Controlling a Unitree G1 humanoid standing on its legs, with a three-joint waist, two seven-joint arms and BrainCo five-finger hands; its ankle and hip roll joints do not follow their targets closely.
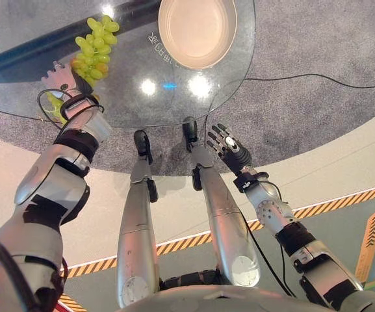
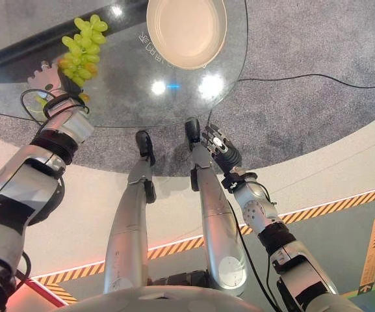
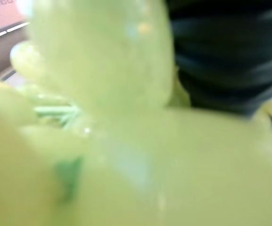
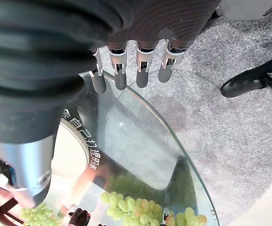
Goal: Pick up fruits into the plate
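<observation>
- Glass table (image 1: 129,97) over grey carpet — plate (image 1: 197,29) at the far side.
- My left hand (image 1: 64,81) is on the grapes (image 1: 96,45), ready for lifting; its grasp I cannot tell.
- My right hand (image 1: 229,146) hangs idle, fingers straight.

A round glass table (image 1: 129,97) stands on grey carpet (image 1: 317,45).
</observation>
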